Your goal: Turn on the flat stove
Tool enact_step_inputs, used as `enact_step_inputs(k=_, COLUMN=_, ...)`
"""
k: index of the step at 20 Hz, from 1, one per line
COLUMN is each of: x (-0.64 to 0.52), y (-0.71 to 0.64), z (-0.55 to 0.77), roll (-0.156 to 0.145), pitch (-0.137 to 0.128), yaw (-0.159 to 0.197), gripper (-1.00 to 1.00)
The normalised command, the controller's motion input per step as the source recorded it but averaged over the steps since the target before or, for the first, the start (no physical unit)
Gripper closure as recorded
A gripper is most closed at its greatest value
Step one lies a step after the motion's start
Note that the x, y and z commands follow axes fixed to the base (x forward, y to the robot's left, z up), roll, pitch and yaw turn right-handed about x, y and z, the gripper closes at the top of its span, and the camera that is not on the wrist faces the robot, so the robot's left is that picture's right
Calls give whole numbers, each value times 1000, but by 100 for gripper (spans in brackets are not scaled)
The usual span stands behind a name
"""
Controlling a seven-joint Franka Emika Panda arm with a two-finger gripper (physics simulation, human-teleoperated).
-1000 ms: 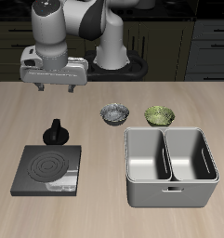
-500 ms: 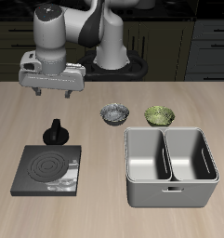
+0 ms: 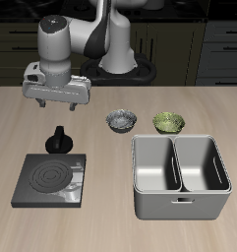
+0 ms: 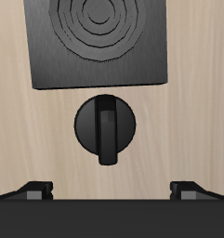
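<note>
A grey two-compartment metal bin (image 3: 181,175) stood on the wooden desk (image 3: 110,212) near its front edge. At about twelve o'clock from the bin, farther back, sat a small green bowl (image 3: 168,122), and at about eleven o'clock a small grey bowl (image 3: 120,120), the two bowls near each other but apart. A black, round stove knob (image 3: 59,140) with a grip bar stood at about nine o'clock from the grey bowl.

Table (image 3: 110,103): pale wood grain, evenly lit.
Cabinets (image 3: 213,44): dark, far behind the table, with drawer handles.
Floor, windows: not in view.
</note>
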Motion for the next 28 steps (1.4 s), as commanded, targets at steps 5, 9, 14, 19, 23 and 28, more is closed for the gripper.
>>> enact_step_inputs(k=5, x=-100, y=110, z=-311, roll=38, pitch=-3, yaw=-29, gripper=-100)
enact_step_inputs(k=9, x=-58, y=-110, z=-103, roll=-31, pitch=-25, yaw=-2, gripper=-100)
enact_step_inputs(k=14, x=0, y=-71, z=-62, roll=-20, pitch=-30, yaw=19, gripper=-100)
enact_step_inputs(k=19, x=8, y=42, z=-180, roll=-5, pitch=-7, yaw=3, gripper=-100)
enact_step_inputs(k=23, x=43, y=58, z=-137, roll=6, pitch=4, yaw=-3, gripper=-100)
enact_step_inputs(k=28, x=51, y=-34, z=-281, roll=-18, pitch=25, yaw=12, gripper=-100)
